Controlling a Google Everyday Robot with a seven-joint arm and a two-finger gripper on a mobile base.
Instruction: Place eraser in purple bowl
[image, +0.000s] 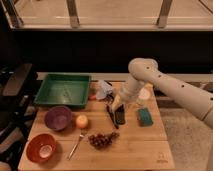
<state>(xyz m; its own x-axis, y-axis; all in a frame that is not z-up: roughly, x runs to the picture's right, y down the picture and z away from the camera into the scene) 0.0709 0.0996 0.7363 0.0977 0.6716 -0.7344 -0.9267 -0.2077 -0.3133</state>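
The eraser (120, 119) is a black block held upright in my gripper (118, 110), which is shut on its top end. The white arm reaches in from the right, and the gripper hangs over the middle of the wooden table (135, 150), just right of a black-handled utensil (110, 113). The purple bowl (58, 118) sits on the left part of the table, well to the left of the gripper, and nothing shows inside it.
An orange fruit (82, 121) lies between the bowl and the gripper. A green tray (64, 90) is at the back left, a red bowl (41, 147) at the front left. A fork (77, 144), grapes (101, 140), a green sponge (145, 116), a crumpled packet (102, 90) and a white cup (144, 95) are nearby.
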